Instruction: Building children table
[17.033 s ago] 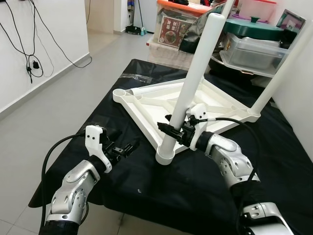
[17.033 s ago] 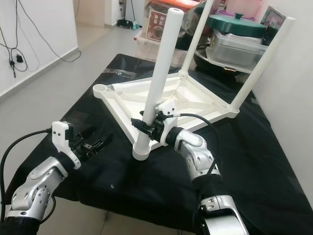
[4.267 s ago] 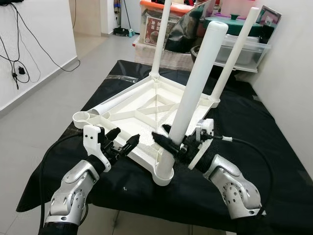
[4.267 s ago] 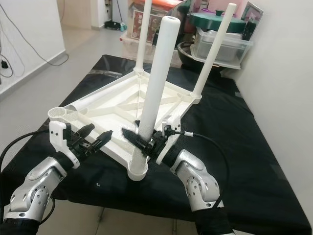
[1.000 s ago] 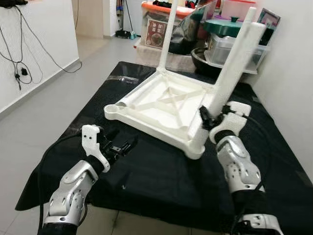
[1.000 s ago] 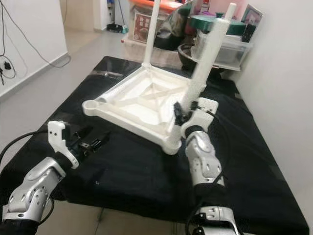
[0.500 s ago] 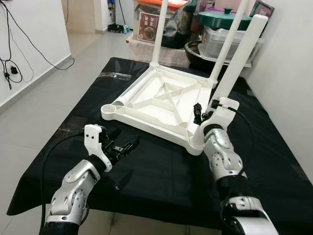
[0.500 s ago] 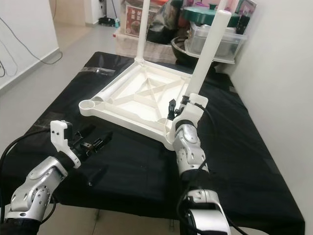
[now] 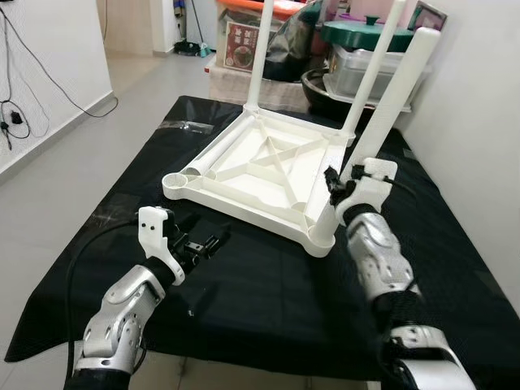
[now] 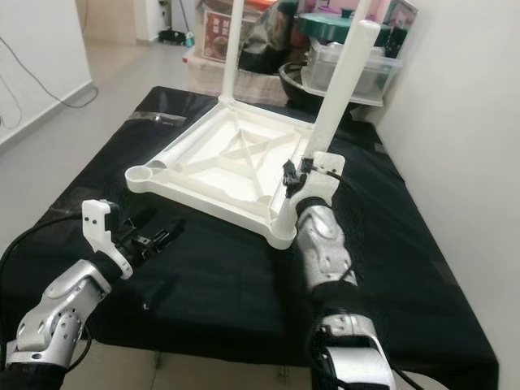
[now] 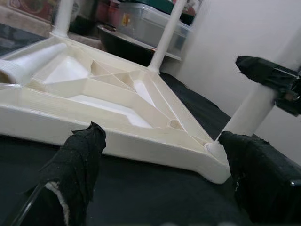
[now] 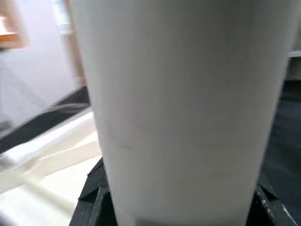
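**Turning the frame by the near leg, one corner socket left to fill**

At the lower left of the left eye view my left gripper (image 9: 203, 243) hovers just above the black tabletop (image 9: 268, 301), its fingers apart and holding nothing, pointed toward the near edge of the upturned white table frame (image 9: 260, 175). That frame lies underside up in the middle of the picture, its ribs forming a cross. At its left corner the empty socket (image 9: 175, 180) stands open with no leg in it, and a loose white leg (image 9: 210, 159) seems to lie along the frame's left rim just behind it. Two far legs (image 9: 260, 49) stand upright at the back corners. Right of centre, my right gripper (image 9: 335, 184) is clamped round the near leg (image 9: 388, 106) low down, just above its corner socket; the right wrist view shows the white tube held between both black fingers.

I judge this leg is being used to turn the frame. Next I should release it, then pick up the loose leg and stand it squarely in the empty socket.
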Robot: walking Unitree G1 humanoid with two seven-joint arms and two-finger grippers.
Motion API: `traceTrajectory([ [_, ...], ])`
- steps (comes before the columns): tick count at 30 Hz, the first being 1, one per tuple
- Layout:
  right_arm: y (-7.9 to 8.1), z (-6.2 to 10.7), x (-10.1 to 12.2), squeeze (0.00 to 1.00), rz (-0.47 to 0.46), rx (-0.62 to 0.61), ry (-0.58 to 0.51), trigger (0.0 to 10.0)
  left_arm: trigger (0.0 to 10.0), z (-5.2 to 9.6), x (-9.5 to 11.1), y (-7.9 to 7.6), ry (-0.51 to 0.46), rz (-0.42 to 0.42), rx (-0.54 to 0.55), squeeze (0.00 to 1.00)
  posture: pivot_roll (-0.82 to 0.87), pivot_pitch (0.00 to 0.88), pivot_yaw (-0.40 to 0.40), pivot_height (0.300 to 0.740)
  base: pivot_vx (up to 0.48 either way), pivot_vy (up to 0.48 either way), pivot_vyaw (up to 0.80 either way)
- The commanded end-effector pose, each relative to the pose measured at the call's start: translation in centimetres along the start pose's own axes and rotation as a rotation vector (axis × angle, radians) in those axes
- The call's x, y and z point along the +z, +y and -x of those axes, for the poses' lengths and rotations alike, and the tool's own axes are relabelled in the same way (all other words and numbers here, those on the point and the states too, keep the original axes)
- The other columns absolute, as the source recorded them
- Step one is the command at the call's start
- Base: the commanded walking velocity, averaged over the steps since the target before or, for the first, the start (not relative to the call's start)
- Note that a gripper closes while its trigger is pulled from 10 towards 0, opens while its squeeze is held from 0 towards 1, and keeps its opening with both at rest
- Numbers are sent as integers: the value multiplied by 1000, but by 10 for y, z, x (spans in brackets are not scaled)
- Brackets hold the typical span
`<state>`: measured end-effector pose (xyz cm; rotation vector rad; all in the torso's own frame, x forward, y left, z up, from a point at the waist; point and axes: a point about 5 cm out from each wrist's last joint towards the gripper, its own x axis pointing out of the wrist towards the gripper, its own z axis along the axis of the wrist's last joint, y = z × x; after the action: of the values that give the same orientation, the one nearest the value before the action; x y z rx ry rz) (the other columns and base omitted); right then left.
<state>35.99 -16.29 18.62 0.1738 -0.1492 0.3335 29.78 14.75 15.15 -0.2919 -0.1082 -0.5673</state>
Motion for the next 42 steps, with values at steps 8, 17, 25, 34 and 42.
traceTrajectory([
  [8, 53, 60, -6, 0, -111, 823, 100, 0, 10000, 3, -2, 0, 10, 4, 4, 0, 91, 0, -133, 740, 0, 0, 0],
  [17, 63, 90, -4, 0, -132, 1096, 162, 0, 10000, 4, -2, 2, 14, 5, 6, 0, 88, 0, -127, 740, 0, 0, 0],
  [25, 67, 93, -24, 0, -50, 955, 325, 10000, 10000, 4, -3, 2, 19, 4, 4, 0, 88, 0, -122, 740, 0, 0, 0],
  [34, 63, 77, -28, 1000, -40, 788, 317, 10000, 10000, 4, -3, 2, 21, 7, -3, 0, 82, 0, -119, 740, 0, 0, 0],
  [42, 65, 61, -8, 0, -13, 627, 139, 10000, 10000, 4, -2, 3, 17, 1, 6, 0, 86, 0, -127, 740, 0, 0, 0],
])
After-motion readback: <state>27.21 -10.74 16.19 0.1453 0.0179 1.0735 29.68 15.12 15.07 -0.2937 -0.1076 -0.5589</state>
